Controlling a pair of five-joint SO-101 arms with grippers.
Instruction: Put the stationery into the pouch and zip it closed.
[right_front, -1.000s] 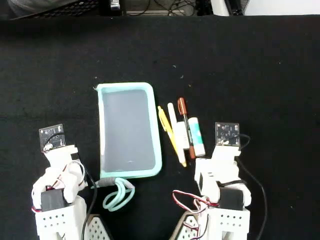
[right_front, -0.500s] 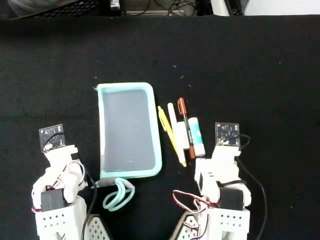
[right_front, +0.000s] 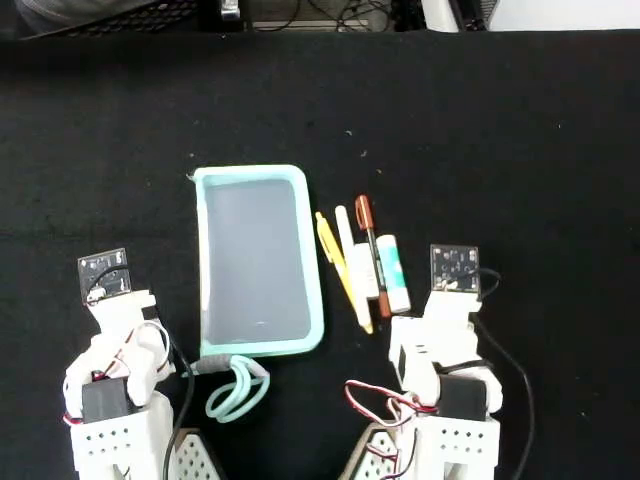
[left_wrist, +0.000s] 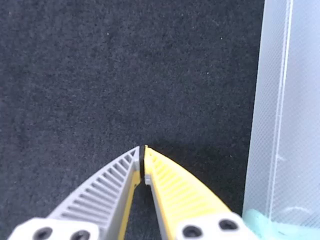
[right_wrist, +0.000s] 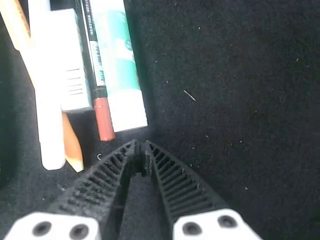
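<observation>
Since all the stationery (right_front: 365, 268) lies on the black cloth (right_front: 480, 150) outside the pouch (right_front: 258, 260), I judge the task not yet begun. The pouch lies flat, with its looped strap (right_front: 237, 390) curled at the end nearest my arms. I see nothing inside it, and I cannot tell from here whether its zip is open.

The pieces sit together in a row just beside one long edge of the pouch. Closest to it is the yellow pen (right_front: 338, 268), then the white pen (right_front: 348, 250), the white eraser (right_wrist: 70, 60), the brown marker (right_wrist: 97, 75) and the teal-and-white tube (right_wrist: 122, 60), which is farthest from it.

My left gripper (left_wrist: 141, 150) is on the opposite side of the pouch from the stationery, near the strap-end corner. It is clenched tip to tip and holds nothing. My right gripper (right_wrist: 140, 146) is on the stationery side of the pouch, just short of the marker's cap and the tube's end. It is likewise pinched together and empty.

Everything is left to do: each piece has to go into the pouch, and then the zip has to be drawn closed.
</observation>
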